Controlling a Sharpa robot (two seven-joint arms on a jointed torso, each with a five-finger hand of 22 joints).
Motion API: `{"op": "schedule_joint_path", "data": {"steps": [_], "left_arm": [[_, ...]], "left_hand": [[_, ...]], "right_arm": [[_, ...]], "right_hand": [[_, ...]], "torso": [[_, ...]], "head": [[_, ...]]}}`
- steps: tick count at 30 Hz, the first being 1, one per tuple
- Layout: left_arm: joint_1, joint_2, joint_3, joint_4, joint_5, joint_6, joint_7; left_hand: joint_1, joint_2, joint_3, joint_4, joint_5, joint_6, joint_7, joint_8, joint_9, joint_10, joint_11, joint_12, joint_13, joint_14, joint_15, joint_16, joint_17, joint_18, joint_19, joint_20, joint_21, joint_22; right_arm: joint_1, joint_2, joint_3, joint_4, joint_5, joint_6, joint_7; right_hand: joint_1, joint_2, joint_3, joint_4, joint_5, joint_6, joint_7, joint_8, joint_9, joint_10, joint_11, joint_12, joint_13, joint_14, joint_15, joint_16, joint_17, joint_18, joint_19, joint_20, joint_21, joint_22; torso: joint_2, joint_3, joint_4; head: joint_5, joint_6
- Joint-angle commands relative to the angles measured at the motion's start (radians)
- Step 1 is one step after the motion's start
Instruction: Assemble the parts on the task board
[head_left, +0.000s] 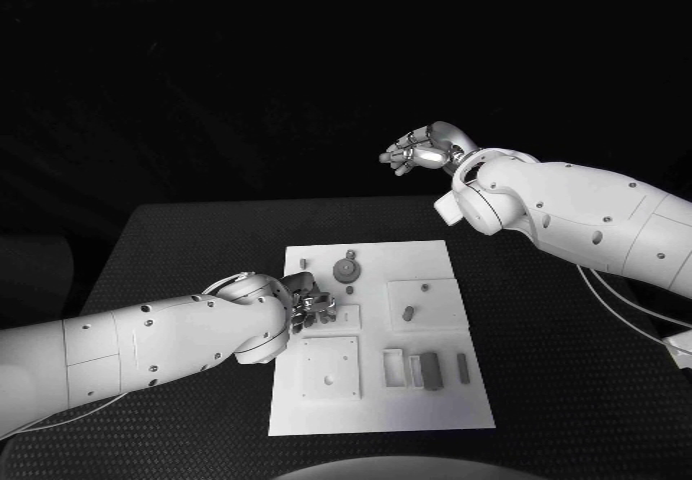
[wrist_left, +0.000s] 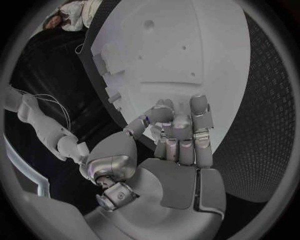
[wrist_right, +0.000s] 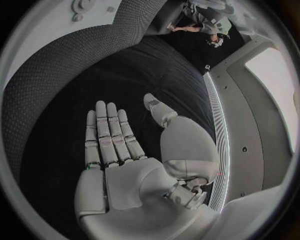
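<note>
The task board lies at the middle of the black table, grey parts scattered on it. The left hand rests over the board's left edge, fingers curled; whether it holds anything I cannot tell. The right hand hangs beyond the table's far edge, fingers apart and holding nothing.

The task board lay at the center of the black table, with the left hand over its nine-o'clock edge, a round part toward twelve, and the right hand raised beyond the table at one o'clock.
</note>
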Motion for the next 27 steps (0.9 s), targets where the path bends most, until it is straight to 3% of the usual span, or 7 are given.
{"op": "schedule_joint_path", "data": {"steps": [1, 15, 20, 24, 27], "left_arm": [[-0.002, 0.003, -0.001, 0.002, -0.015, 0.031, -0.004], [-0.002, 0.001, -0.001, 0.005, -0.026, 0.083, -0.012], [-0.002, 0.002, -0.001, 0.007, -0.048, 0.101, -0.008], [-0.002, 0.005, -0.001, 0.009, -0.084, 0.099, -0.002], [-0.002, 0.005, -0.001, 0.008, -0.084, 0.095, -0.001]], "left_hand": [[0.001, 0.012, 0.032, 0.025, 0.009, 0.202, -0.098, 0.002, -0.002, 0.002, -0.017, 0.004, -0.002, -0.041, -0.044, 0.002, -0.001, 0.003, 0.031, -0.034, 0.006, 0.02], [-0.001, 0.009, 0.03, 0.025, 0.0, 0.2, -0.097, 0.001, -0.002, 0.001, -0.016, 0.006, -0.006, -0.043, -0.044, 0.003, -0.005, 0.003, 0.03, -0.033, 0.006, 0.02], [-0.001, -0.005, 0.022, 0.026, -0.001, 0.201, -0.097, 0.002, -0.002, 0.0, -0.016, 0.008, -0.012, -0.046, -0.043, 0.006, -0.01, 0.002, 0.029, -0.033, 0.006, 0.019], [0.017, -0.03, 0.007, 0.029, 0.013, 0.202, -0.097, 0.003, -0.004, -0.003, -0.016, 0.01, -0.023, -0.05, -0.042, 0.008, -0.02, 0.002, 0.028, -0.033, 0.002, 0.017], [0.017, -0.023, -0.023, 0.028, 0.024, 0.203, -0.097, 0.003, -0.005, -0.004, -0.016, 0.012, -0.026, -0.052, -0.041, 0.01, -0.026, 0.002, 0.027, -0.032, 0.0, 0.017]], "right_arm": [[0.0, 0.0, 0.0, 0.001, 0.0, 0.014, 0.004], [0.0, 0.0, -0.002, 0.0, 0.0, 0.015, 0.001], [-0.001, 0.0, -0.003, 0.0, 0.0, 0.016, 0.0], [-0.005, 0.0, -0.003, -0.001, 0.0, 0.017, -0.001], [-0.005, 0.0, -0.003, -0.001, 0.001, 0.017, -0.001]], "right_hand": [[-0.007, -0.001, -0.001, 0.005, 0.0, 0.005, 0.027, 0.005, -0.002, 0.008, -0.001, -0.004, -0.001, 0.0, 0.007, -0.004, 0.002, -0.017, 0.002, -0.001, -0.003, 0.002], [-0.007, -0.002, -0.001, 0.006, 0.0, 0.005, 0.027, 0.005, -0.003, 0.008, -0.001, -0.004, -0.004, -0.001, 0.007, -0.006, 0.004, -0.018, 0.002, -0.002, -0.005, 0.003], [-0.008, -0.002, -0.002, 0.006, 0.0, 0.004, 0.027, 0.005, -0.003, 0.008, 0.0, -0.004, -0.004, -0.002, 0.008, -0.008, 0.004, -0.018, 0.001, -0.002, -0.006, 0.004], [-0.008, -0.003, -0.002, 0.007, 0.0, 0.004, 0.027, 0.005, -0.003, 0.008, 0.0, -0.004, -0.005, -0.002, 0.008, -0.009, 0.005, -0.018, 0.001, -0.001, -0.006, 0.004], [-0.009, -0.003, -0.002, 0.007, 0.0, 0.004, 0.027, 0.005, -0.004, 0.008, 0.0, -0.004, -0.006, -0.003, 0.008, -0.009, 0.005, -0.018, 0.001, -0.001, -0.006, 0.004]], "torso": [[0.0, 0.0007, 0.0002], [0.0, 0.0, 0.0005], [0.001, -0.0004, 0.0002], [0.0, -0.0001, 0.0004], [0.0, 0.0, 0.0]], "head": [[0.001, 0.0], [0.0, -0.003], [0.0, -0.005], [0.0, -0.003], [0.0, -0.002]]}}
